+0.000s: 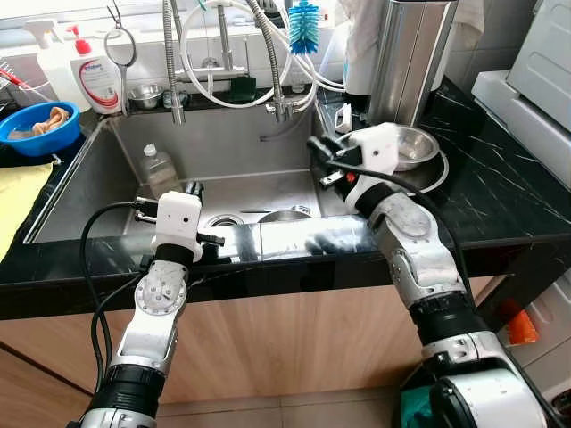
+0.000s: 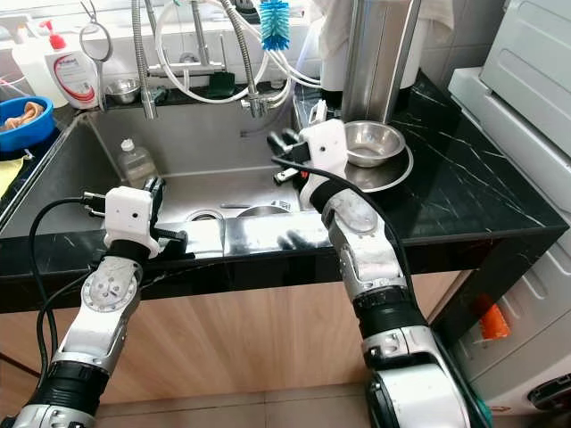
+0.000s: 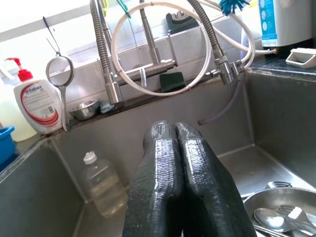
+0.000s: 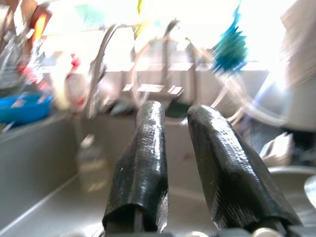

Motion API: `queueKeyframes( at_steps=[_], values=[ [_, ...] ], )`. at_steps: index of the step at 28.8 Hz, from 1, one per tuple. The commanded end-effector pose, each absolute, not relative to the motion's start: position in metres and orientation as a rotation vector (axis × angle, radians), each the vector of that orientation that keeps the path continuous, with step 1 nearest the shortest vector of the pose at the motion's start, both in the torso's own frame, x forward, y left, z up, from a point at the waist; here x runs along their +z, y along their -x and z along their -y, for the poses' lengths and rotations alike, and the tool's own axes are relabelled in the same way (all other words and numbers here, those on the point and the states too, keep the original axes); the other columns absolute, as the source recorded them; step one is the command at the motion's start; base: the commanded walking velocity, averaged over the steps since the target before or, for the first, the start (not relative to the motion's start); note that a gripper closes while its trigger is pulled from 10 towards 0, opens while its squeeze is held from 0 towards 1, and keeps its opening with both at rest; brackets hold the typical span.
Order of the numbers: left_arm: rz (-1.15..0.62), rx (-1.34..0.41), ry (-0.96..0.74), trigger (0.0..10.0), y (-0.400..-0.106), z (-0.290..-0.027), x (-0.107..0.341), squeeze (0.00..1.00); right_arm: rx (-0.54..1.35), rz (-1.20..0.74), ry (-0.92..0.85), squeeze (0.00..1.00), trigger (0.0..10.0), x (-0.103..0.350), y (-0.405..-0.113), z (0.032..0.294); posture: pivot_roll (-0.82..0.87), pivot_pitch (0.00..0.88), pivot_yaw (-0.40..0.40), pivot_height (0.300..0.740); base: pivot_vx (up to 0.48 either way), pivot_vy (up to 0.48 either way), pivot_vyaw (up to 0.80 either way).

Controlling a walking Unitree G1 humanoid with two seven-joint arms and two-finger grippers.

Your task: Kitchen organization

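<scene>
My left gripper (image 1: 192, 189) hovers over the front left of the steel sink (image 1: 232, 143), its two black fingers pressed shut (image 3: 170, 131) on nothing. My right gripper (image 1: 317, 147) is raised above the sink's right side, its fingers a little apart (image 4: 175, 111) and holding nothing. In the sink bottom lies a steel bowl (image 3: 281, 207) holding a spoon and a fork. A clear plastic bottle (image 1: 159, 169) with a white cap stands in the sink's left rear. Stacked steel bowls (image 1: 412, 147) sit on the black counter just right of the right gripper.
Hoses and a faucet (image 1: 223, 53) hang at the back, with a green sponge (image 1: 243, 87), a blue brush (image 1: 304, 27), a strainer (image 1: 120, 45) and a soap bottle (image 1: 98, 80). A blue bowl (image 1: 37, 127) stands at left. A steel cylinder (image 1: 410, 53) rises at right.
</scene>
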State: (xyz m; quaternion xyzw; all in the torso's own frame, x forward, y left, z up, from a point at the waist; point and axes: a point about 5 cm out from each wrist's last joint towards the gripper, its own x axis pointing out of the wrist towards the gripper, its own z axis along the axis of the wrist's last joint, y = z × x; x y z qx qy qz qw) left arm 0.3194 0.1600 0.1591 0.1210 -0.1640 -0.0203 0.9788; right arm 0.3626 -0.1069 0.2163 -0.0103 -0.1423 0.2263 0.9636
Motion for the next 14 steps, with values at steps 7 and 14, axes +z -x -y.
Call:
queueKeyframes(
  at_steps=[7, 14],
  values=[
    [0.356, -0.050, -0.228, 10.0, -0.316, -0.158, 0.164, 0.00, 0.152, 0.386, -0.030, 0.00, 10.0, 0.211, -0.341, 0.159, -0.21, 0.000, 0.037, 0.731, 0.000, 0.000, 0.00],
    [0.359, -0.048, -0.231, 10.0, -0.323, -0.155, 0.169, 0.00, 0.088, 0.378, -0.029, 0.00, 10.0, 0.205, -0.329, 0.166, -0.23, 0.000, 0.038, 0.731, 0.000, 0.000, 0.00]
  ],
)
